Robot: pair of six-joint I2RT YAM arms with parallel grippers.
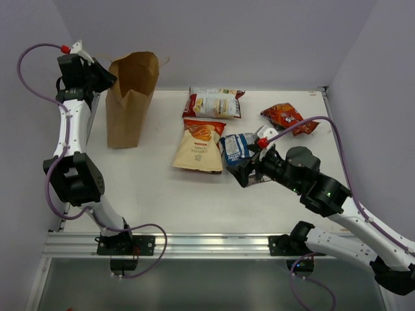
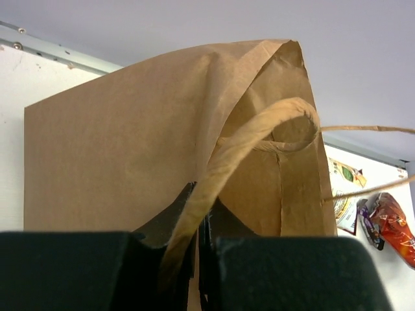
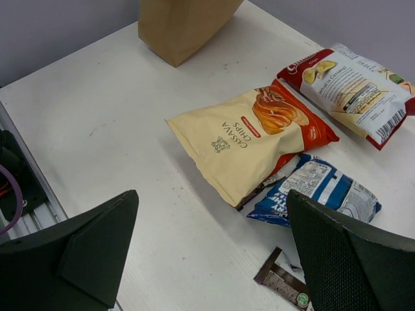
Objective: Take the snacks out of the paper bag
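Observation:
The brown paper bag (image 1: 133,97) stands upright at the table's back left. My left gripper (image 1: 107,76) is at its top left edge. In the left wrist view the gripper (image 2: 194,259) is shut at the bag's rim, and the loop handle (image 2: 259,139) runs across over the fingers. Snacks lie on the table: a white-red packet (image 1: 214,102), a tan-orange cassava chips bag (image 1: 200,146), a blue-white packet (image 1: 237,148) and an orange-red packet (image 1: 288,118). My right gripper (image 1: 249,172) is open and empty just in front of the blue-white packet (image 3: 318,194). A dark brown candy bar (image 3: 282,282) lies by its right finger.
An aluminium rail (image 1: 194,245) runs along the near table edge. Grey-lilac walls close in the back and both sides. Purple cables loop off both arms. The bag's inside is partly seen through its open top.

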